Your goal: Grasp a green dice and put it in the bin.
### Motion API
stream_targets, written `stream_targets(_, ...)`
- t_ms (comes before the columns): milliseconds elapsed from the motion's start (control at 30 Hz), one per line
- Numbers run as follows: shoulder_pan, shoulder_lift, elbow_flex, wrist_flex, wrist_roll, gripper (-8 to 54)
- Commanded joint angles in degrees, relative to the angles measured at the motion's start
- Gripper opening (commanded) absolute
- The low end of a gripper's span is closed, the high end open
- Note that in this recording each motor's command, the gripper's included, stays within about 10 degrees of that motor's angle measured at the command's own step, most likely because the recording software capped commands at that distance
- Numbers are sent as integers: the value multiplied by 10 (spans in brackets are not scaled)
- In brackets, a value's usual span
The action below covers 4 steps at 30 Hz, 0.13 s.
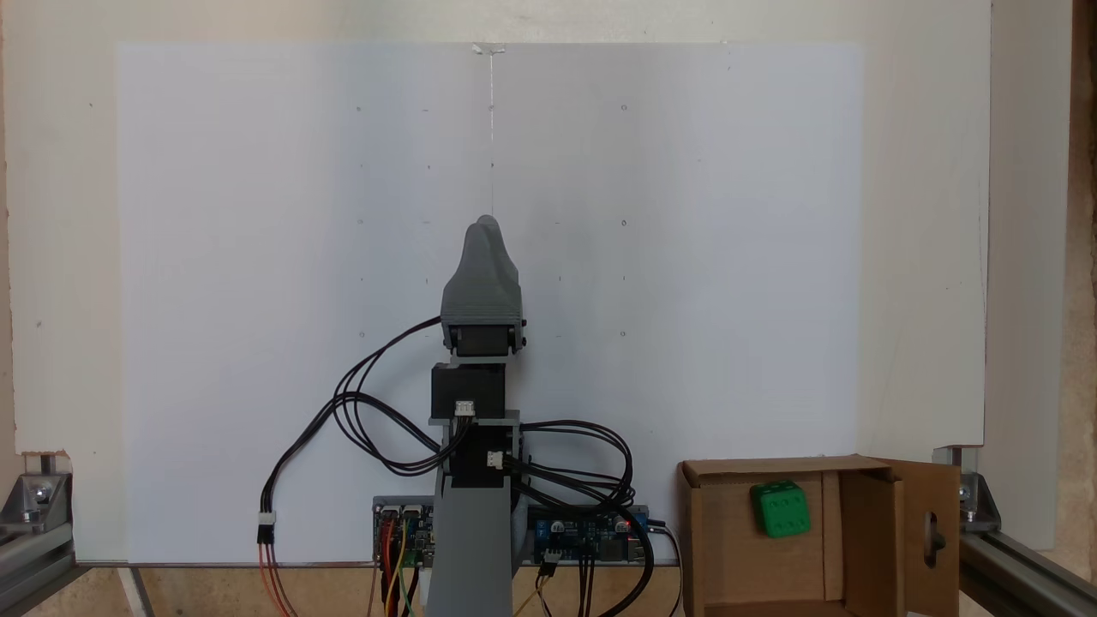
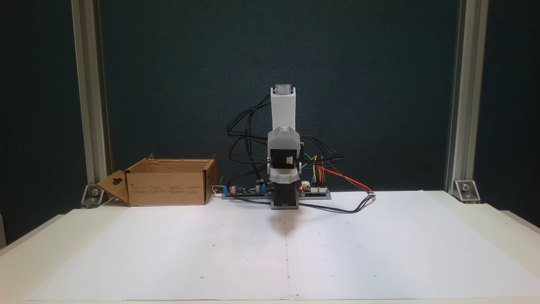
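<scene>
Claw (image 1: 486, 224) folded at rest over base, nothing held; open or closed unclear. Dice (image 1: 780, 509) lying inside bin (image 1: 870, 531), so task looks done.

green dice (image 1: 781, 509): bright green | bin (image 1: 870, 531): brown cardboard | arm (image 1: 481, 291): grey

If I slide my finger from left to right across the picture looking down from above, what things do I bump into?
Metal frame corner → black cable loop → grey robot arm, gripper at its tip → cardboard bin → green dice inside it → bin flap with keyhole cut-out → metal frame rail.
</scene>
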Motion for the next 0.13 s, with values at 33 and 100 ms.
stream_targets(33,2,62,29,-44,19,445)
stream_targets(100,2,62,29,-45,19,445)
